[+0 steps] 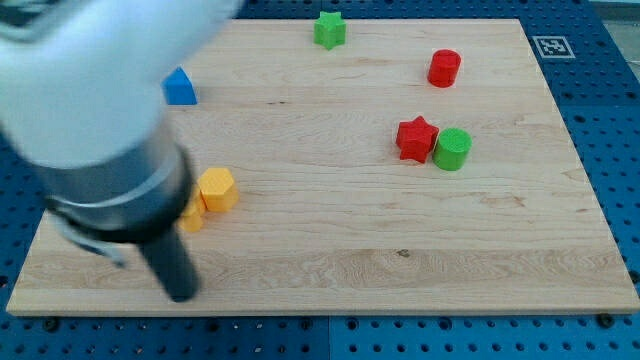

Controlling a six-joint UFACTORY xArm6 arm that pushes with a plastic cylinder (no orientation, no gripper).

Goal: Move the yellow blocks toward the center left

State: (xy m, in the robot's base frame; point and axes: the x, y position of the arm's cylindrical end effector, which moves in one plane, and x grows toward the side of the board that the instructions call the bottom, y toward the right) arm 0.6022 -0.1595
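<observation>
A yellow hexagonal block (217, 189) lies at the board's left, a little below mid-height. A second yellow block (191, 217) touches its lower left side and is partly hidden behind the arm, so its shape cannot be made out. The arm's blurred white and dark body fills the view's upper left. My tip (181, 295) rests on the board near the bottom left edge, below the two yellow blocks and apart from them.
A blue block (179, 87) lies at the upper left. A green star (329, 29) is at the top middle. A red cylinder (444, 68) is at the upper right. A red star (416, 138) touches a green cylinder (452, 148) right of centre.
</observation>
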